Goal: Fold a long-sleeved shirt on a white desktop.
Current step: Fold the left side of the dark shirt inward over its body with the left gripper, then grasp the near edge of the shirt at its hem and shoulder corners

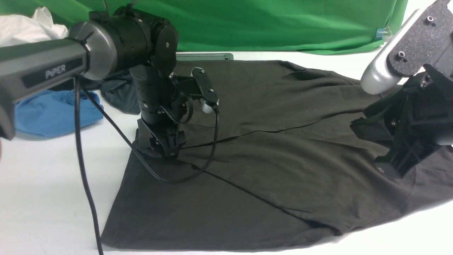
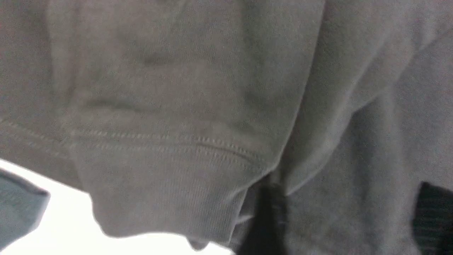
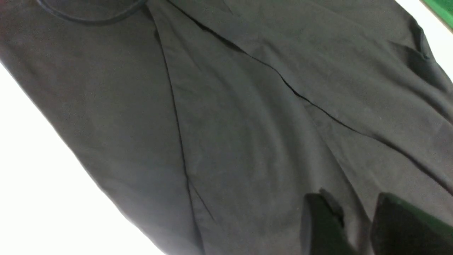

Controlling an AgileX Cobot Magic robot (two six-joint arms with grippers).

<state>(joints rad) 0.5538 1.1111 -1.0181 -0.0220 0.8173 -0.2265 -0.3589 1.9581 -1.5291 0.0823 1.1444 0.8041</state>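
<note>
Left claw (image 1: 164,152), one of two, spread on one long-sleeved shirt (image 1: 283,159); right claw (image 1: 388,169), state unclear.

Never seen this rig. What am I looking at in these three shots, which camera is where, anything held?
Two robot arms with pincer grippers. The front view looks forward from between the arms; the other two come from a camera on each wrist. A long-sleeved shirt lies spread on the white desktop, with folds across it. A blue garment and a dark garment lie far left, before a green backdrop. The left gripper sits low at the shirt's left edge; its camera shows a ribbed cuff, jaws unclear. The right gripper hovers over the shirt, fingers apart, nothing visibly held.
</note>
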